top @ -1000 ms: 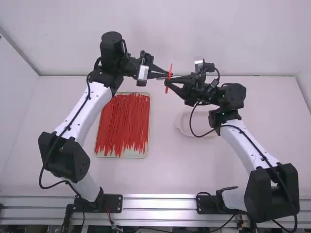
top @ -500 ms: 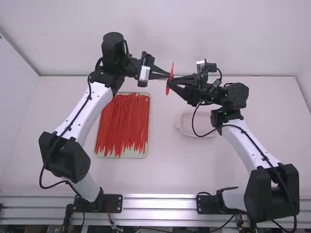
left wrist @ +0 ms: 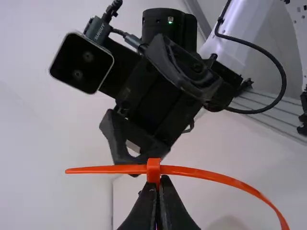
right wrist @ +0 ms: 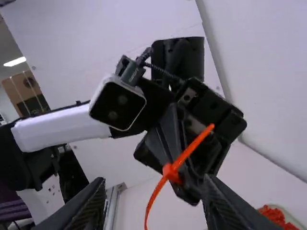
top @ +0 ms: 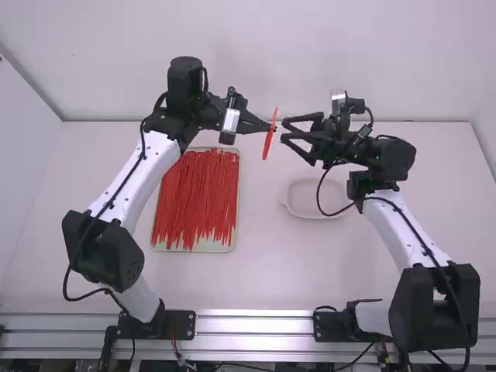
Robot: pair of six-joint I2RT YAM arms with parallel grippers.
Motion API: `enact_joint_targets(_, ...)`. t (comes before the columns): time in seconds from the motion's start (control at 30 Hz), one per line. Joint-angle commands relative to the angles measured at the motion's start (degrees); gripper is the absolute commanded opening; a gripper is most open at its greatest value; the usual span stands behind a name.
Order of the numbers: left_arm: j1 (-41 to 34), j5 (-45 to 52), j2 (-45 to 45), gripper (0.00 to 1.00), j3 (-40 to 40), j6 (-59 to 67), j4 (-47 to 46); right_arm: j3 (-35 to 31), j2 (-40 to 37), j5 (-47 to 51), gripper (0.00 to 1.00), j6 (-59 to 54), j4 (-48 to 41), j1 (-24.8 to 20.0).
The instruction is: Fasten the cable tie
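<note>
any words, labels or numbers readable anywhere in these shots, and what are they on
Plug of the cable at the right arm's wrist camera: one short line of light print, too small and slanted to read.
Cable tie, heap of red ties, white dish, table: no text.

White table (top: 256,263), beige tray (top: 222,246) on left side w/ heap of spare red ties (top: 198,198), shallow white dish (top: 296,200) right of centre, aluminium rail (top: 256,318) along near edge.
</note>
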Motion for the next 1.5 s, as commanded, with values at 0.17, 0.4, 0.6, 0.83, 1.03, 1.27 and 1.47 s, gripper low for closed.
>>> enact_joint_targets(0.17, -2.9, 3.4, -0.5, 0.02, 0.8, 5.1, -0.8, 1.6, 0.1, 3.5, 0.54, 3.2, 1.1, -0.1)
enact_joint_targets(0.4, -3.2, 3.4, -0.5, 0.02, 0.8, 5.1, -0.9, 1.7, 0.1, 4.2, 0.44, 3.2, 1.2, -0.2)
enact_joint_targets(0.6, -3.1, 3.4, -0.5, 0.02, 0.8, 5.1, -0.9, 1.7, 0.1, 4.3, 0.22, 3.2, 1.2, -0.2)
enact_joint_targets(0.83, -4.1, 3.3, -0.5, 0.02, 0.8, 5.2, -0.5, 1.7, 0.1, 4.4, 0.19, 3.2, 1.2, -0.1)
enact_joint_targets(1.03, -4.0, 2.5, -0.5, 0.02, 0.8, 5.1, -0.3, 1.7, 0.1, 4.3, 0.00, 3.1, 1.2, -0.2)
enact_joint_targets(1.27, -4.4, 2.5, -0.5, 0.02, 0.8, 4.9, 0.4, 1.7, 0.1, 4.1, 0.00, 3.0, 1.2, -0.2)
enact_joint_targets(1.47, -4.3, 2.3, -0.5, 0.02, 0.8, 4.9, 0.1, 1.7, 0.1, 4.1, 0.00, 2.6, 1.2, -0.2)
